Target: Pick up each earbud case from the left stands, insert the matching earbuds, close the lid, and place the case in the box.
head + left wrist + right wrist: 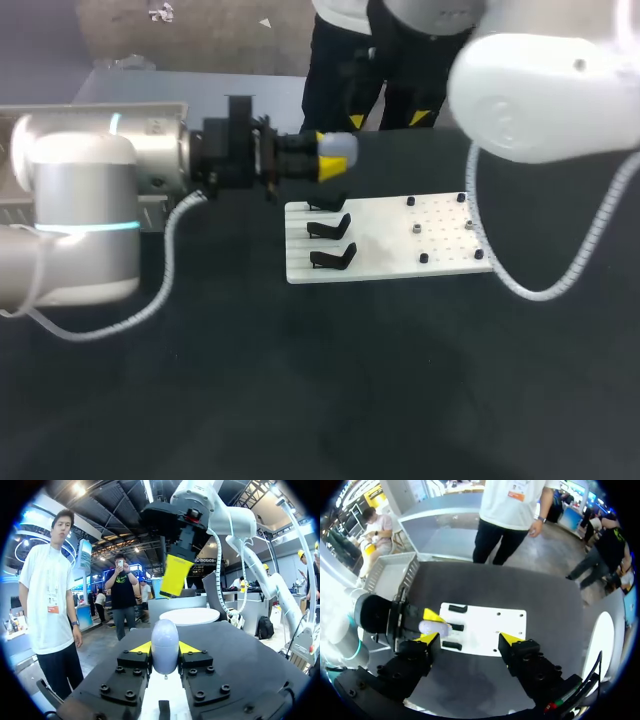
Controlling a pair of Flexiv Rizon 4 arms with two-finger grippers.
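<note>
The pale grey earbud case (341,147) is up in the air, pinched from 2 sides between the yellow fingers (141,648) of the left gripper (326,156). Its rounded end pokes out past the tips. It hangs over the far left corner of the white board (400,255), just above the rearmost of the 3 black stands (331,229).

The left arm (100,170) lies level, coming in from the left with its wrist pointing to the right. The right arm (540,95) is raised high over the board's right end. The right gripper (469,639) looks down on the board and the dark counter (300,400), its fingers spread wide and holding nothing. A grey box (390,575) sits at the counter's corner behind the left arm.
</note>
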